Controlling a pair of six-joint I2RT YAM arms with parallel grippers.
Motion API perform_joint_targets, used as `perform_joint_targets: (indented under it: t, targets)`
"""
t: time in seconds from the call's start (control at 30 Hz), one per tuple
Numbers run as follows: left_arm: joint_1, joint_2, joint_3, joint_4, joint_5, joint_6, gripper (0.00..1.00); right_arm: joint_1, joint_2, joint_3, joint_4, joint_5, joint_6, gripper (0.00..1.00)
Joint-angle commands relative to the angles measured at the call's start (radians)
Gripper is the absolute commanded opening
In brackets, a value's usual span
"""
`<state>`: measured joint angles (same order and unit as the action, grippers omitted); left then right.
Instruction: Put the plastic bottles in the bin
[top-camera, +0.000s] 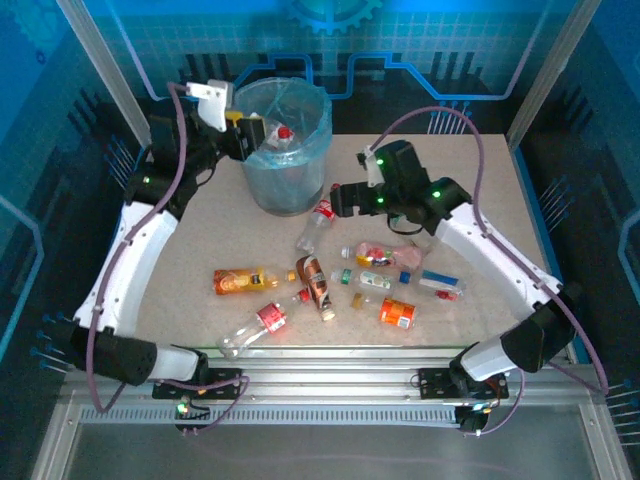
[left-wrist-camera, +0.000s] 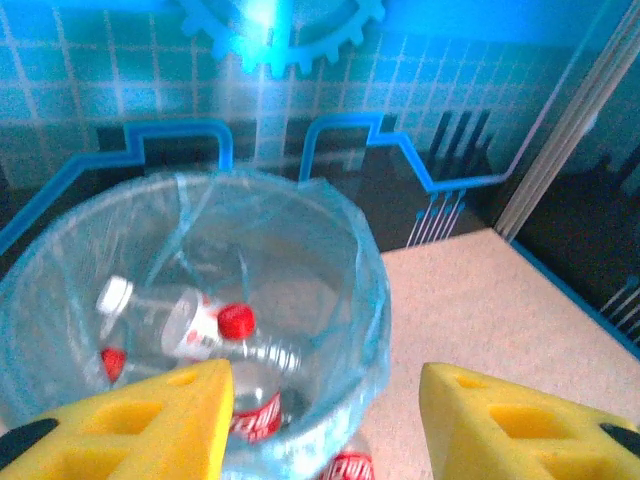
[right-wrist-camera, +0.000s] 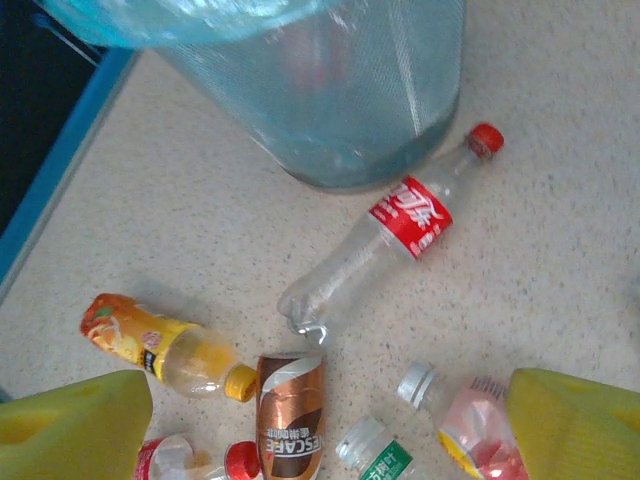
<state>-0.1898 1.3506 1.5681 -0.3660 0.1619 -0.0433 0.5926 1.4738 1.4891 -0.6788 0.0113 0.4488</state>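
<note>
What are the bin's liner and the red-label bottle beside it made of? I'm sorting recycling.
Liner: seemingly thin plastic film, translucent light blue, glossy and creased.
Red-label bottle: clear, shiny plastic by its look, dented near the base, with an opaque red cap.

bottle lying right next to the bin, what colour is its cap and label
Red cap and red label with white lettering on the clear bottle, best in the right wrist view.

Beige speckled tabletop (top-camera: 200, 250) enclosed by blue panel walls (top-camera: 450, 40) printed with grid, gear motif (top-camera: 335, 10) and circuit lines. Aluminium frame posts (top-camera: 555, 70) seen at corners. Scene washed in blue light.
</note>
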Motion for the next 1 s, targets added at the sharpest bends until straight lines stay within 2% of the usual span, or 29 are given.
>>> perform_joint_targets:
  t: [0.0,0.13,0.2,0.27,0.47,0.67,0.8,0.97]
  targets:
    - [-0.013,-0.110,-0.112,-0.018,-0.030,0.096,0.53,0.073,0.046,-0.034,0.018,0.156,0.163,0.92]
    - [-0.016,-0.243,-0.278,-0.021,-0.029,0.139,0.54,0.137,0.150,-0.010,0.002,0.229,0.265,0.92]
    - [-0.015,-0.314,-0.371,-0.020,-0.023,0.153,0.64,0.162,0.221,0.021,-0.005,0.229,0.283,0.91]
    - [-0.015,-0.381,-0.456,-0.018,-0.012,0.168,0.69,0.179,0.286,0.057,-0.011,0.229,0.296,0.90]
    - [-0.016,-0.507,-0.647,0.032,-0.052,0.180,0.73,0.196,0.470,0.164,-0.003,0.252,0.355,0.88]
    - [-0.013,-0.463,-0.717,0.112,-0.124,0.171,0.77,0.179,0.591,0.216,0.033,0.282,0.430,0.87]
    - [-0.002,-0.405,-0.680,0.054,-0.125,0.154,0.77,0.161,0.653,0.251,0.037,0.260,0.462,0.88]
    - [0.022,-0.406,-0.660,0.037,-0.092,0.078,0.79,0.141,0.703,0.259,0.063,0.215,0.497,0.88]
